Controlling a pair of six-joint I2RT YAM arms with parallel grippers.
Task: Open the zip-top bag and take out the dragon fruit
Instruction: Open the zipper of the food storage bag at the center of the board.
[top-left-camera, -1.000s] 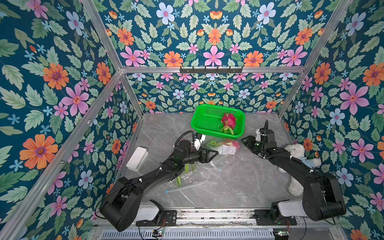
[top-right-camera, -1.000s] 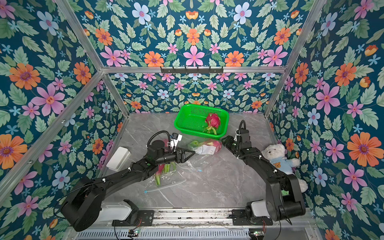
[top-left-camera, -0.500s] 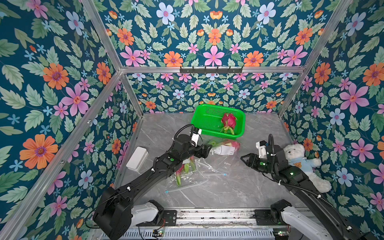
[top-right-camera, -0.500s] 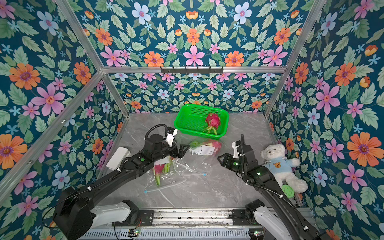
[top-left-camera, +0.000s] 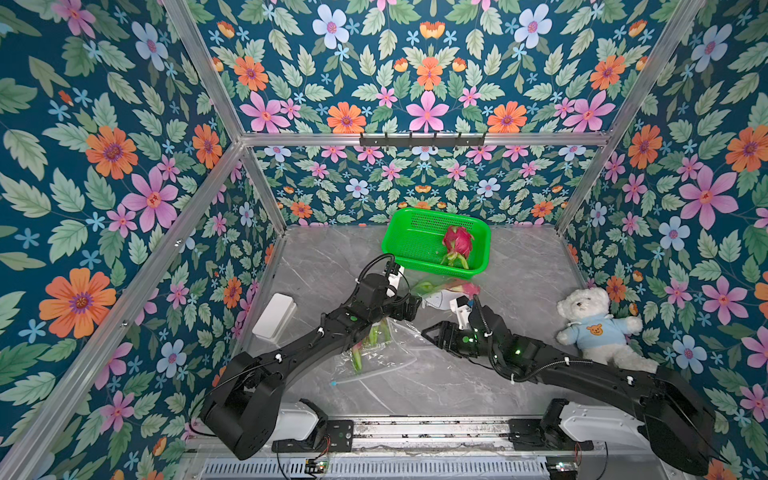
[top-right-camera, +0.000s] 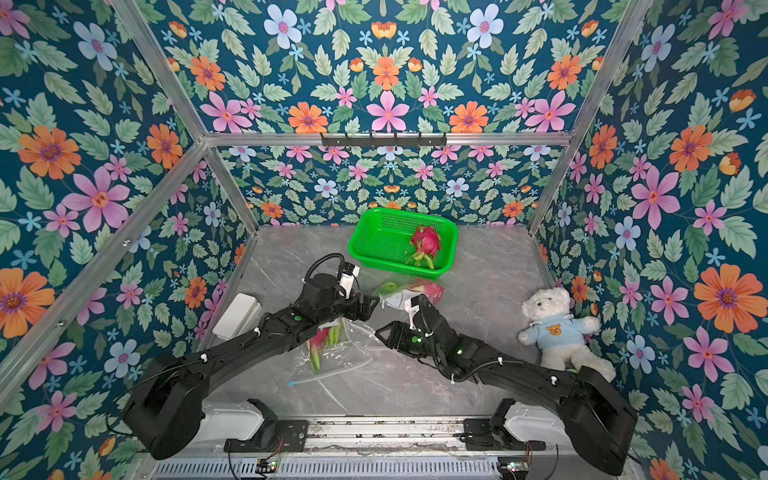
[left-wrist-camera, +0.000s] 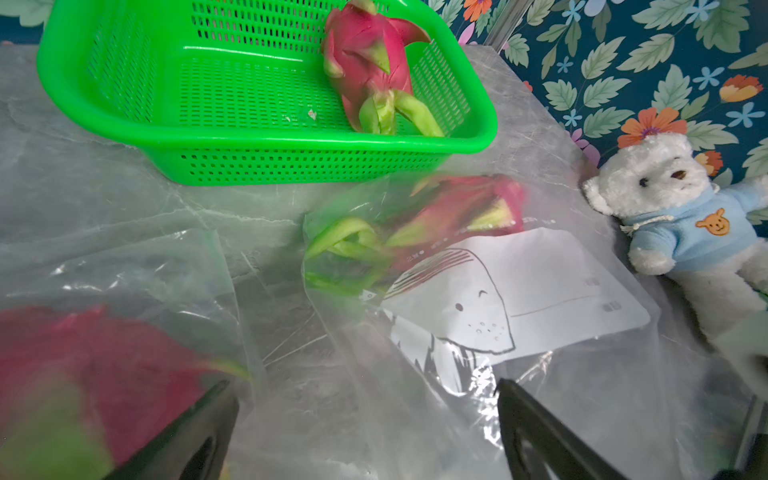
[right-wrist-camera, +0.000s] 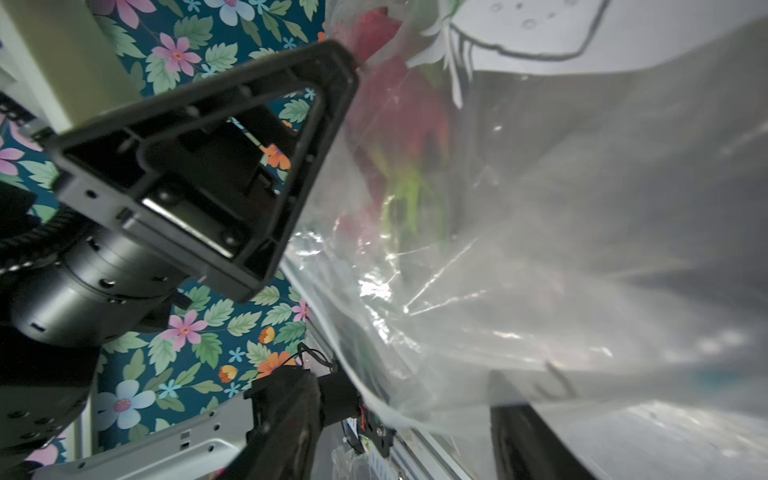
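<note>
One dragon fruit (top-left-camera: 457, 243) (left-wrist-camera: 374, 62) lies in the green basket (top-left-camera: 409, 237) (left-wrist-camera: 124, 104). Just in front of it, a zip-top bag with a white whale label (top-left-camera: 442, 298) (left-wrist-camera: 540, 282) holds another dragon fruit (top-left-camera: 465, 287) (left-wrist-camera: 453, 208). A second clear bag (top-left-camera: 384, 353) (left-wrist-camera: 137, 274) under my left arm holds pink and green fruit (top-left-camera: 359, 353) (left-wrist-camera: 83, 374). My left gripper (top-left-camera: 415, 305) (top-right-camera: 372, 305) (left-wrist-camera: 365, 399) is open over bag film beside the labelled bag. My right gripper (top-left-camera: 428, 332) (top-right-camera: 380, 332) (right-wrist-camera: 399, 415) is open, with loose bag film (right-wrist-camera: 519, 270) across its gap.
A white teddy bear in a blue sweater (top-left-camera: 594, 328) (left-wrist-camera: 673, 216) lies at the right wall. A white box (top-left-camera: 274, 316) sits at the left wall. Floral walls enclose the grey marble table (top-left-camera: 523, 266). The left gripper's finger (right-wrist-camera: 249, 166) shows close in the right wrist view.
My right arm has swung from the labelled bag's right side toward the table's middle and front, and its jaws have widened. My left gripper has opened a good deal wider and shifted a little.
</note>
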